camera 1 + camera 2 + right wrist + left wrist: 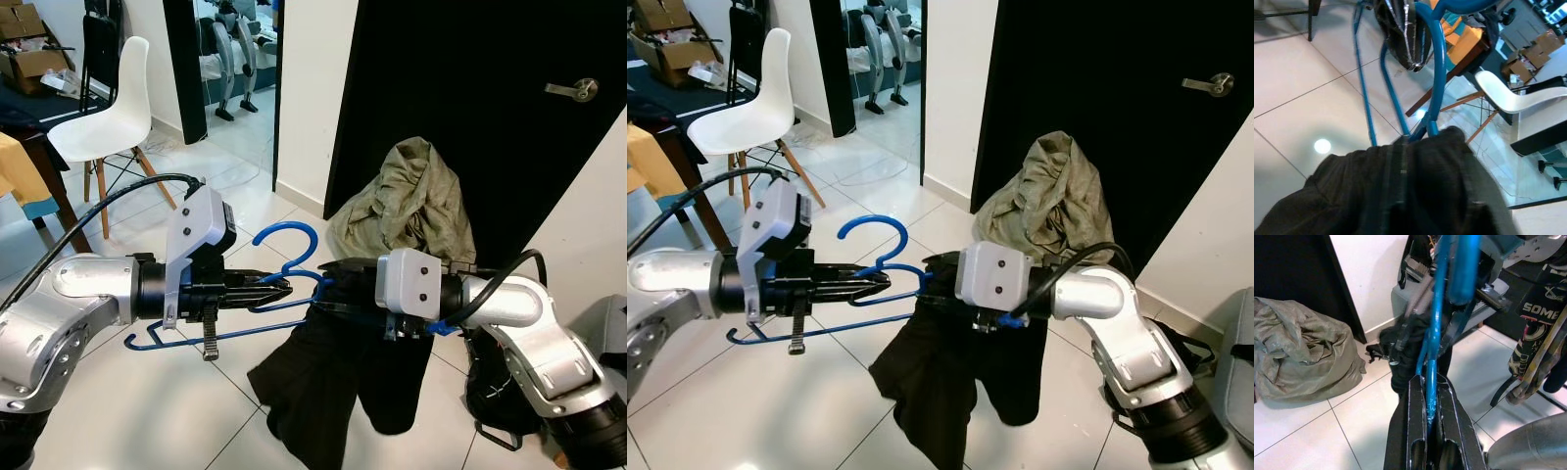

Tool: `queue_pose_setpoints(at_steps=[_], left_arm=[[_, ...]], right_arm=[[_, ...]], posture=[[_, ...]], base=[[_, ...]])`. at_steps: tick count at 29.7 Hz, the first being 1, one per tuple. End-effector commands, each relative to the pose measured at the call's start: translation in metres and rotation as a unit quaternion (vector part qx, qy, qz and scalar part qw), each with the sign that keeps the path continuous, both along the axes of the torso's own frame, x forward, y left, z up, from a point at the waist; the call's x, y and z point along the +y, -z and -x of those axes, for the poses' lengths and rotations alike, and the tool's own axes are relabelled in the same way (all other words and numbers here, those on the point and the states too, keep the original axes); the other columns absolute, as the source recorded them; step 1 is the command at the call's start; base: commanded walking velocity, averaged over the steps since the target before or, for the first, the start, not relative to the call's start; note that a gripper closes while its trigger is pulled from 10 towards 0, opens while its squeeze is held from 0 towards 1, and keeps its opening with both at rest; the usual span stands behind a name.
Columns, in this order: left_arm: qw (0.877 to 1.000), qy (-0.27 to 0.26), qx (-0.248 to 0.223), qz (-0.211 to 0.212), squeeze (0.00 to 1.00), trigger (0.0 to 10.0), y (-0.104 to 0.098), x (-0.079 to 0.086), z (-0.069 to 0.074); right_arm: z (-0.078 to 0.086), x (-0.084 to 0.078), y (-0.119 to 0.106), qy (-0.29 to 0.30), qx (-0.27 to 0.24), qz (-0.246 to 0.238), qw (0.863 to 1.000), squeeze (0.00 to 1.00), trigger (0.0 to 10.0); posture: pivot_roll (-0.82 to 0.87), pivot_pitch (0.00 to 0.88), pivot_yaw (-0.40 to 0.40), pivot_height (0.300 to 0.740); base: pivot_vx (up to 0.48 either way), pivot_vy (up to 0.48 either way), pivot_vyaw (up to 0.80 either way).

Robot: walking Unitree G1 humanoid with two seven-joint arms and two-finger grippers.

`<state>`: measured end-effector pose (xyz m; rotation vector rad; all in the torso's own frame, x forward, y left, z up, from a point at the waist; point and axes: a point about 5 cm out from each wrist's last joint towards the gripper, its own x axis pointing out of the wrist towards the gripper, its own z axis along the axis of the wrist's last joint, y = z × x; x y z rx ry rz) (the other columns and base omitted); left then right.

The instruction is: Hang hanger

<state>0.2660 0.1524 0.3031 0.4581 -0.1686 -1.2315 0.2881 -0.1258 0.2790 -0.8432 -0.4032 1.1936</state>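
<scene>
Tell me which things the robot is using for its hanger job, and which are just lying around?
Using:
blue hanger
black garment on it
left gripper, shut on the hanger
right gripper, in the garment

Lying around:
white chair
olive cloth heap by the black door

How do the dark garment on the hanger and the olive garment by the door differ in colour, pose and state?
The dark garment is black; the olive garment is khaki green. The dark one hangs off the floor from the blue hanger, which the left gripper is shut on, with the right gripper at the fabric; the olive one sits crumpled in a heap against the black door, untouched. Both are soft clothing.
</scene>
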Motion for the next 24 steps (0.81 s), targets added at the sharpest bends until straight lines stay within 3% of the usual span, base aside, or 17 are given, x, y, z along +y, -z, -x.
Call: queue_pose_setpoints(at_steps=[1, 2, 19, 20, 24], left_arm=[[0.999, 0.039, -0.03, 0.001, 0.0, 10.0, -0.008, -0.005, 0.009], [0.999, 0.039, -0.03, -0.001, 0.0, 10.0, -0.007, -0.005, 0.007], [0.999, 0.029, -0.011, -0.027, 0.0, 10.0, 0.01, -0.003, 0.001], [0.999, 0.026, -0.004, -0.034, 1.0, 10.0, 0.017, -0.003, 0.001], [0.999, 0.004, -0.01, -0.037, 1.0, 10.0, 0.02, 0.001, 0.0]], right_arm=[[0.001, -0.001, 0.004, -0.005, 0.009, 0.017, 1.0, 0.0, 0.4], [0.002, -0.001, 0.003, -0.01, 0.011, 0.014, 1.0, 0.0, 0.0], [0.008, -0.001, 0.002, -0.042, 0.039, 0.009, 0.998, 0.0, 0.0], [0.009, -0.001, 0.003, -0.046, 0.041, 0.008, 0.998, 0.0, 0.0], [0.007, -0.001, 0.004, -0.043, 0.039, 0.006, 0.998, 0.0, 0.0]], posture=[[-0.04, 0.198, -0.075, 0.74], [-0.04, 0.195, -0.074, 0.74], [-0.04, 0.187, -0.071, 0.74], [-0.04, 0.187, -0.071, 0.74], [-0.03, 0.188, -0.07, 0.74]], base=[[0.0, 0.0, 0.0], [0.0, 0.0, 0.0], [0.0, 0.0, 0.0], [0.0, 0.0, 0.0], [0.0, 0.0, 0.0]])
